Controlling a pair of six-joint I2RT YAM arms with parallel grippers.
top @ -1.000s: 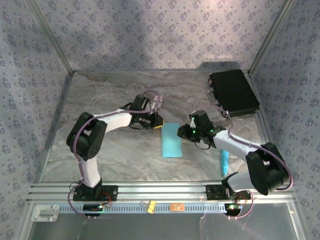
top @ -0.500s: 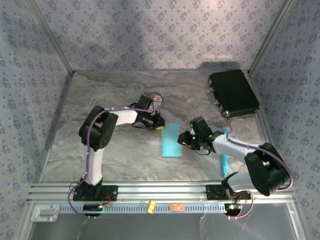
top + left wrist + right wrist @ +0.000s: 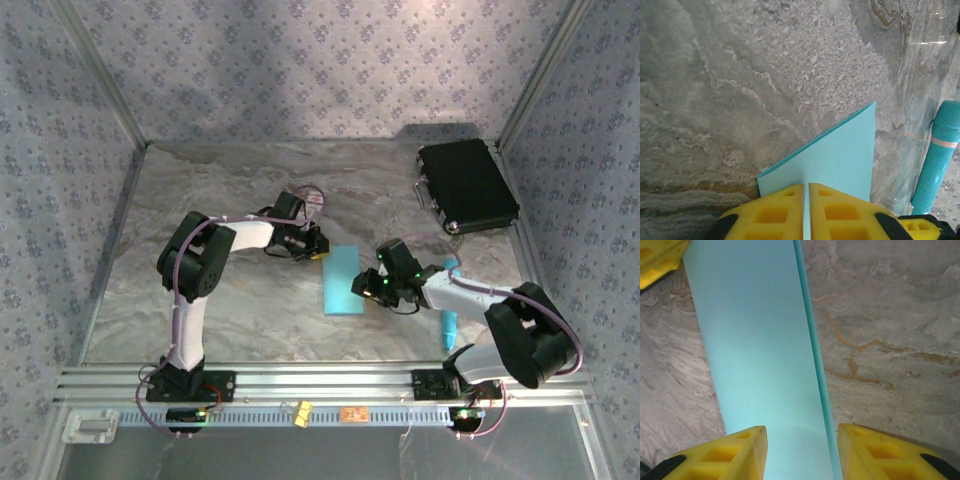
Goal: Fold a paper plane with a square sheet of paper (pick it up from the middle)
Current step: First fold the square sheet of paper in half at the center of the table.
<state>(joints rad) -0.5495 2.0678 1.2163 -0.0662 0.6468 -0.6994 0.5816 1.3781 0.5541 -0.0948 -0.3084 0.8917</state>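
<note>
Paper sheet (image 3: 343,281), light blue, lies flat near the middle of the counter (image 3: 250,190) as a tall narrow rectangle, its long sides running away from the arm bases. In the right wrist view the paper sheet (image 3: 760,350) shows a second thin edge along its right side, so two layers lie one on the other there; its near end is cut off by the bottom of that picture. In the left wrist view the paper (image 3: 840,155) shows as a pointed wedge, with the rest hidden under the yellow fingers.

The left end effector (image 3: 316,250) sits at the far left corner of the sheet. Seen from its wrist, the left end effector (image 3: 806,187) has its jaws pressed nearly together with a thin blue strip of the paper between them, so it is pinching that corner. One of its fingers (image 3: 657,257) shows at the upper left of the right wrist view, touching the sheet's corner.

The right end effector (image 3: 362,287) is at the right long edge, towards the near end; from above its dark body hides the fingertips. From its wrist, the right end effector (image 3: 802,432) stands moderately wide, jaws apart and straddling the paper's right edge without clamping it.

A cyan pen-like stick (image 3: 449,325) lies to the right, its middle hidden under the right arm; the stick (image 3: 937,155) is cut off below in the left wrist view. A black case (image 3: 467,187) rests at the far right corner.
</note>
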